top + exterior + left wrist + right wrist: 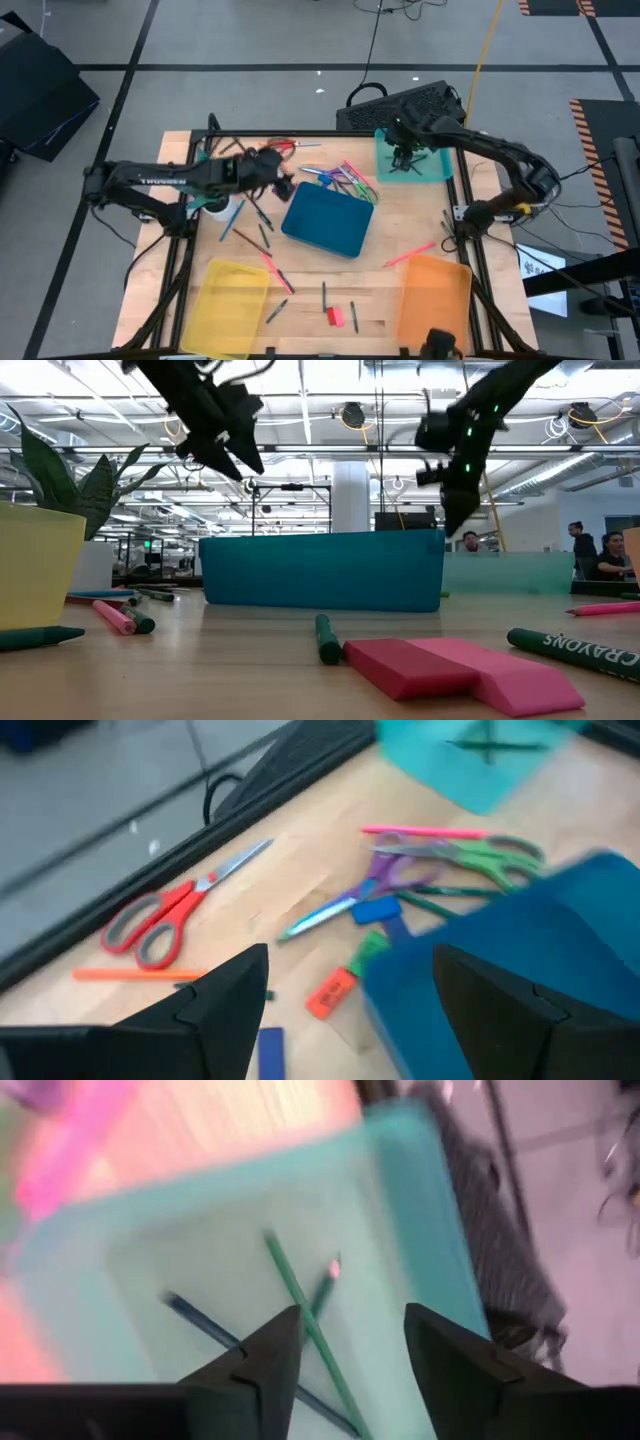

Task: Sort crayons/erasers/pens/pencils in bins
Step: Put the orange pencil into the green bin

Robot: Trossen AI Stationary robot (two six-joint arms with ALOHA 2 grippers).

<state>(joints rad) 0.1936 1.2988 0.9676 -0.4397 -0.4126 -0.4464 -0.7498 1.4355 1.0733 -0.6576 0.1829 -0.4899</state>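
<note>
Dark blue bin (327, 222), worktop centre. Green crayon (585, 651) lettered "CRAYONS", and red eraser (334, 316), lie before it. Left tool (283, 180) beside bin, right tool (345, 1355) over teal bin (437, 164): both gaping, empty.

The pale wooden tabletop (400, 235) shows fine straight grain with a smooth, faintly sheened finish; the translucent teal plastic bin (437, 166) lets the wood tone through its thin glossy walls; the opaque dark blue plastic bin (328, 222) looks smooth with a soft satin surface; the translucent yellow plastic bin (232, 294) and translucent orange plastic bin (435, 297) read as the same thin, shiny plastic; the red and pink block erasers (455, 668) look matt and rubbery; the red-handled scissors (175, 906) pair bright polished metal blades with smooth plastic handles; the dark green crayon (572, 647) wears a matt paper wrapper.
</note>
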